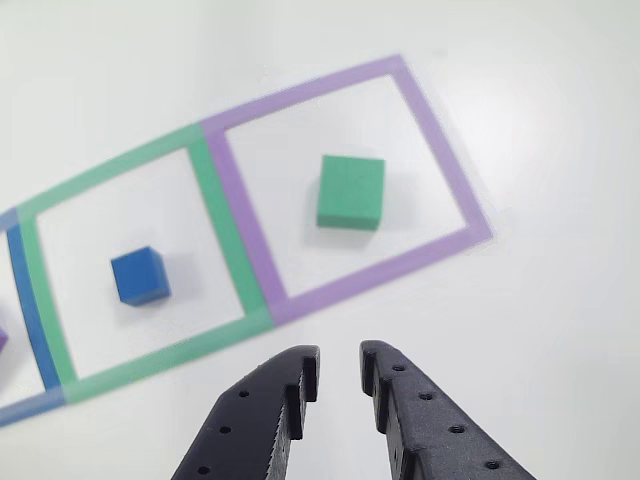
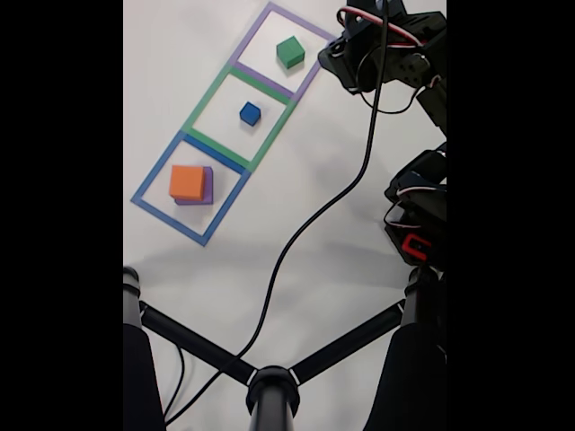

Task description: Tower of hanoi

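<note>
On a white desk (image 2: 314,269) three taped squares run in a row: purple (image 2: 269,13), green (image 2: 211,94) and blue (image 2: 153,175). In the fixed view the green block (image 2: 289,52) sits alone in the purple square, the small blue block (image 2: 250,113) alone in the green square, and an orange block (image 2: 186,181) rests on a purple block (image 2: 207,187) in the blue square. The puzzle looks mid-game: two pieces have been dealt out to separate squares, two remain stacked, and no finished tower stands anywhere. The hand (image 1: 339,372) hangs above bare desk just outside the purple square, its fingers slightly parted and pinching nothing, the green block (image 1: 351,191) lying ahead of it and the blue block (image 1: 139,275) off to the left in the other view. A black cable (image 2: 310,220) trails across the desk from the arm (image 2: 386,45).
</note>
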Robot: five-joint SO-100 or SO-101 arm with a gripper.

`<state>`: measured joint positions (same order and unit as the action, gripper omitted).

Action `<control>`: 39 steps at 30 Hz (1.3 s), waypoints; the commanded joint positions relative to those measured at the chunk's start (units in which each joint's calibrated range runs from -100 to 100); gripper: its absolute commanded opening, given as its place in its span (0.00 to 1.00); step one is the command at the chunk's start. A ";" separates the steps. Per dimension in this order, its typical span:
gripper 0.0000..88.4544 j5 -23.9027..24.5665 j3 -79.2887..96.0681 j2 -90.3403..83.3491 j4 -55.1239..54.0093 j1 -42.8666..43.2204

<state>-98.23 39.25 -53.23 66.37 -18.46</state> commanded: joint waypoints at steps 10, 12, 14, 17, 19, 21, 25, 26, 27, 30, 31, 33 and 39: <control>0.18 -1.77 3.59 -4.14 -3.85 -6.66; 0.22 -1.77 9.59 -4.94 -10.00 -7.65; 0.29 -1.77 17.40 -5.75 -19.39 -8.49; 0.33 -1.77 27.67 -5.02 -32.42 -10.09; 0.34 -1.77 31.58 -3.66 -37.84 -10.78; 0.34 -1.77 33.85 -1.58 -42.21 -10.93; 0.35 -1.77 37.12 4.67 -52.90 -10.55; 0.35 -1.77 37.94 6.51 -55.81 -10.48; 0.36 -1.77 38.49 8.04 -58.08 -10.48; 0.36 -1.77 40.12 13.65 -66.90 -10.17; 0.36 -1.77 40.21 15.81 -69.81 -9.94; 0.36 -1.77 40.12 20.14 -75.07 -9.48; 0.36 -1.77 39.12 29.43 -86.57 -7.58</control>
<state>-98.62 79.81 -27.48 -12.68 -28.28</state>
